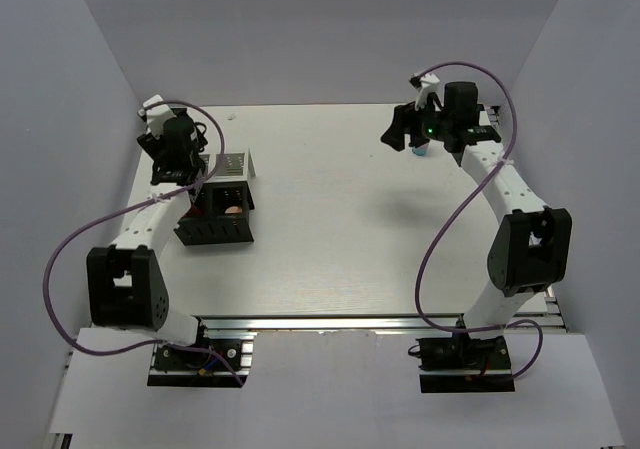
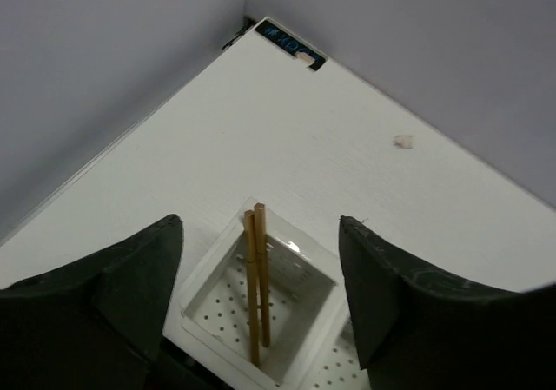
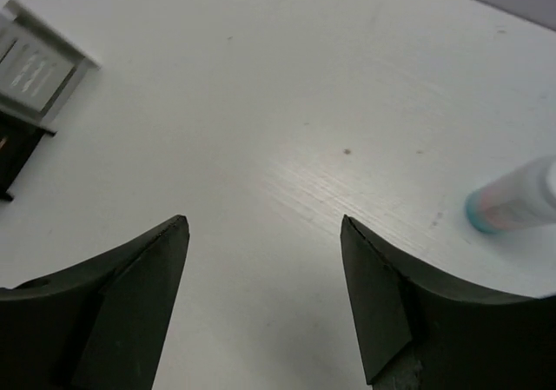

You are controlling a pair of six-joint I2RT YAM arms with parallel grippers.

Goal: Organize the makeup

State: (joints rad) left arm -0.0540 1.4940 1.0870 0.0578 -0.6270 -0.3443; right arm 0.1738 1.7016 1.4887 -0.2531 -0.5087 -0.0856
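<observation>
Two thin wooden sticks (image 2: pixel 257 277) stand upright in a white perforated compartment (image 2: pixel 300 316) of the black organizer box (image 1: pixel 215 227). My left gripper (image 2: pixel 261 225) hangs open and empty just above them; in the top view it (image 1: pixel 181 175) is at the box's left back corner. A peach-pink disc (image 1: pixel 232 207) lies in a black compartment. The white-blue bottle (image 3: pixel 514 204) stands on the table at the back right (image 1: pixel 419 152). My right gripper (image 3: pixel 265 225) is open and empty above the table, with the bottle off beyond its right finger. The other makeup is hidden.
Grey enclosure walls close in the table (image 1: pixel 340 249) at the back and both sides. A small white scrap (image 2: pixel 402 141) lies near the back wall. A blue label (image 2: pixel 289 44) sits in the far left corner. The organizer's corner (image 3: pixel 35 69) shows far left of the right gripper.
</observation>
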